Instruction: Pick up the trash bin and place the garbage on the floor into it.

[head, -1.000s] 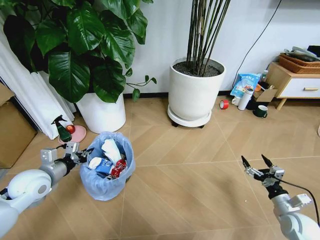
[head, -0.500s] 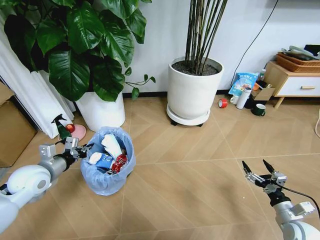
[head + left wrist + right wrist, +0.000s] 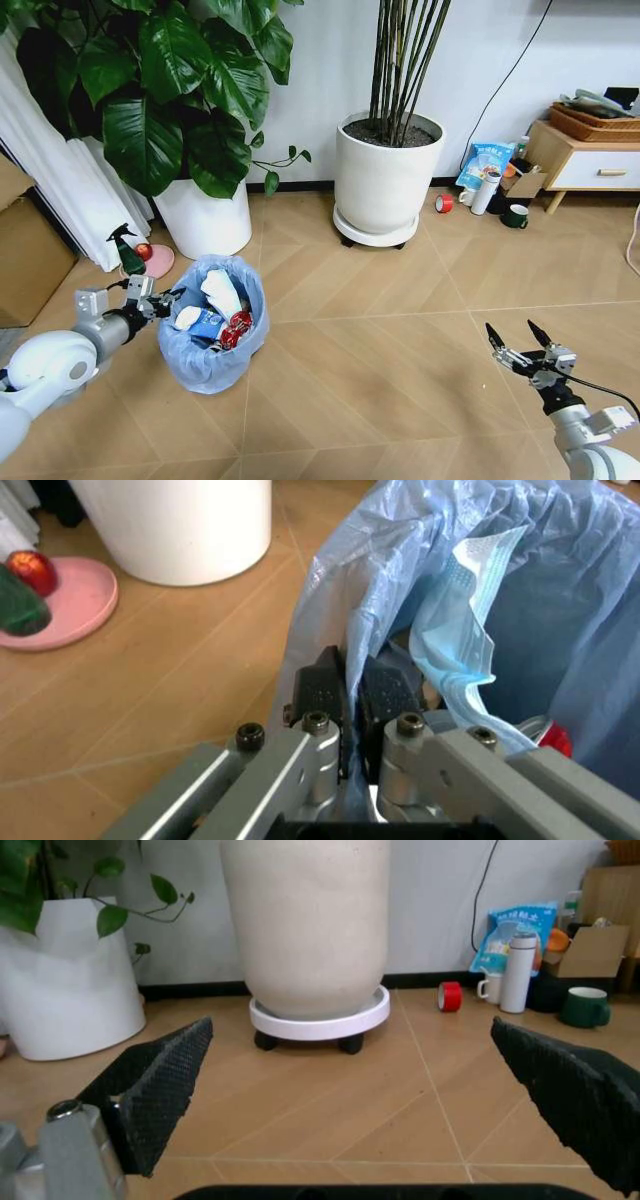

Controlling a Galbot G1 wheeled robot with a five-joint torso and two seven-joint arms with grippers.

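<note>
Left claw (image 3: pixel 160 301) pinches the bin (image 3: pixel 212 335) liner's rim; right claw (image 3: pixel 520 347) gapes empty. Keep that bin level, garbage (image 3: pixel 213 307) aboard.

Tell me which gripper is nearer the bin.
Left. The left gripper is shut on the rim of the bin; the right gripper hangs open over bare floor, far off to the bin's right.

Light tan wood-look floor (image 3: pixel 380 300) with herringbone seams, white wall (image 3: pixel 320 80) behind. Black cable (image 3: pixel 515 70) runs down the wall. Two large white plant pots: broad-leaf plant pot (image 3: pixel 205 220) at left, bamboo-stem pot (image 3: pixel 388 175) on a wheeled white saucer. Low wooden cabinet with white drawer (image 3: pixel 590 165) at right, brown cardboard box (image 3: pixel 30 250) far left, white curtain folds (image 3: pixel 70 190) beside it.
</note>
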